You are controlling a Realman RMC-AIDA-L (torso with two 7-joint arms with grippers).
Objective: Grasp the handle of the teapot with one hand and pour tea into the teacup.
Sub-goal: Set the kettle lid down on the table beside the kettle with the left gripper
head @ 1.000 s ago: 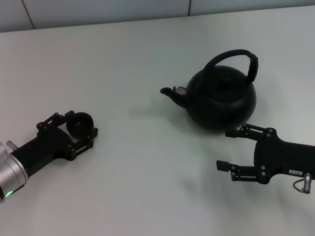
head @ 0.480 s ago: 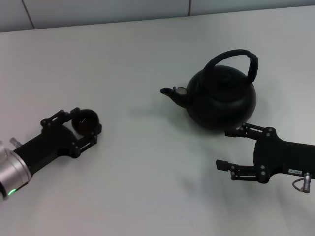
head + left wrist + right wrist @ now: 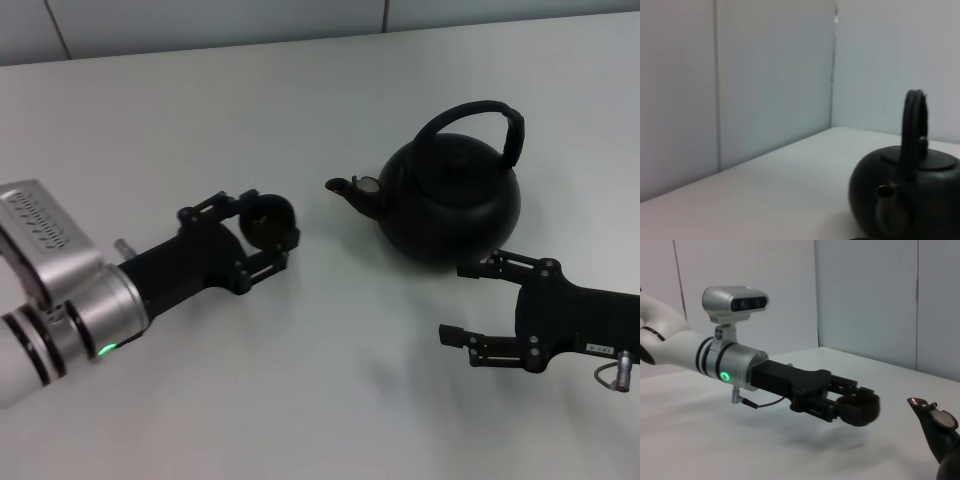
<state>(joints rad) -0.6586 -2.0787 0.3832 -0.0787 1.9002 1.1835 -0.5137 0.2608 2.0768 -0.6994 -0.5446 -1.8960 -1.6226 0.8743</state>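
1. Pale grey table (image 3: pixel 320 90) with plain wall panels behind; we log the layout.
2. We note the teapot (image 3: pixel 450 200) standing upright on the robot's right half of the table, spout (image 3: pixel 352 190) turned toward the left arm, handle (image 3: pixel 480 115) arched over the lid and untouched.
3. We see the teacup (image 3: pixel 268 220) clamped upright between the jaws of the left gripper (image 3: pixel 262 235); the right wrist view shows it held clear of the surface, near the spout but apart from it.
4. Right gripper (image 3: pixel 465 300) lies low, just beside the pot's near side, jaws wide and holding nothing.
5. Our judgement: the cup-presenting step is in hand; the handle grasp is not yet made.
6. Next move, as we read it: lift the right gripper to the hoop's wrapped section, close there, then tilt the spout over the cup.
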